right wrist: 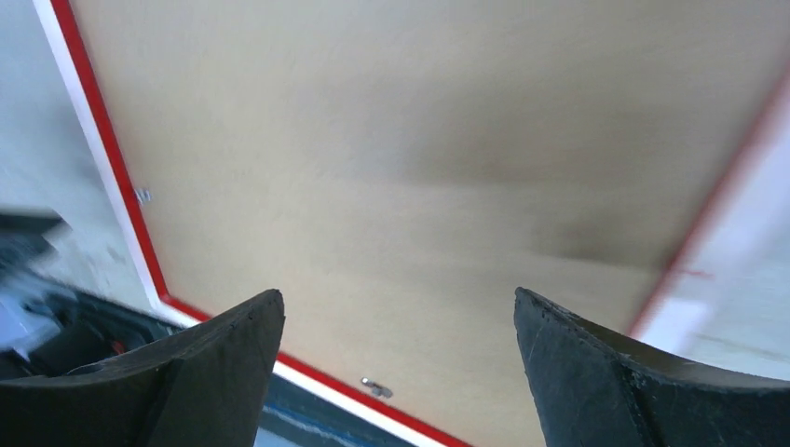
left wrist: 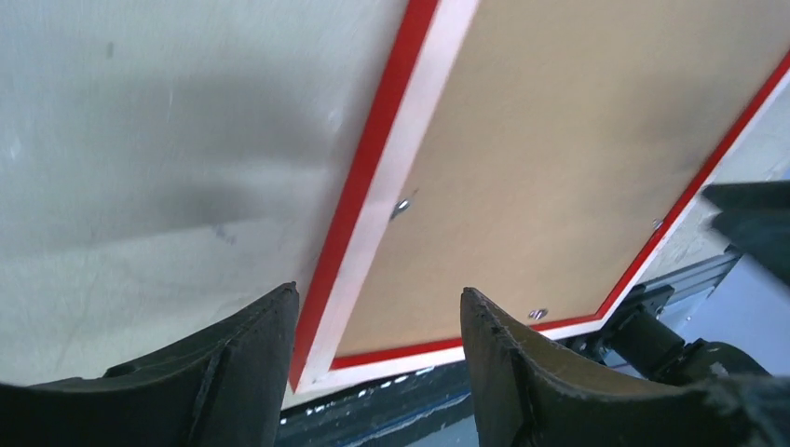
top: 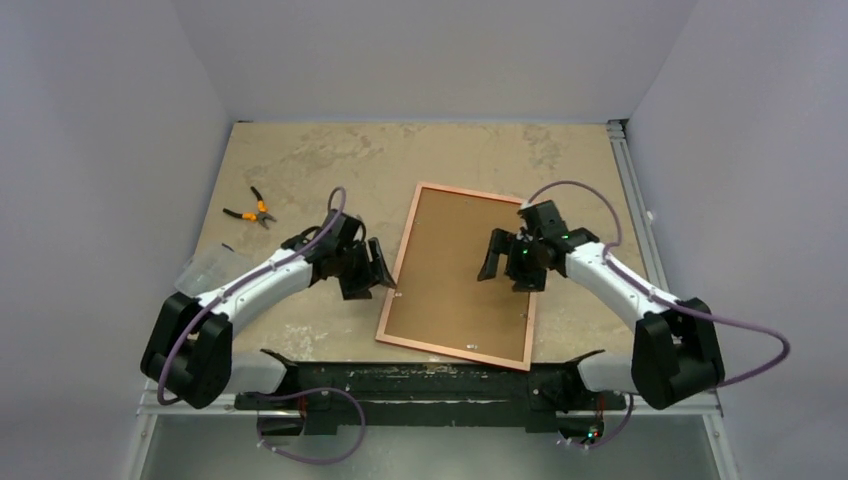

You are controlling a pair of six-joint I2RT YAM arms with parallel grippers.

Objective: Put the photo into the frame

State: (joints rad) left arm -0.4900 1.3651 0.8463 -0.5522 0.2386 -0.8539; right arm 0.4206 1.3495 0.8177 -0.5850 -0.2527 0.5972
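Left tool was part-open and empty, straddling the left rail of the frame. Right tool gaped wide, empty, over the backing board. Frame lay face-down on the tabletop. Photo not visible, likely under the board. I'd pin the board flat before working the clips.

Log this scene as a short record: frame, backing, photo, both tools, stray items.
frame: lying flat on the table, pale back up, red rim showing
backing board: brown, lying within the frame's back
photo: not visible in any view
left tool: open, at the frame's left edge, contact unclear
right tool: open, above the backing board
other: pliers with orange handles, on the table left of the frame
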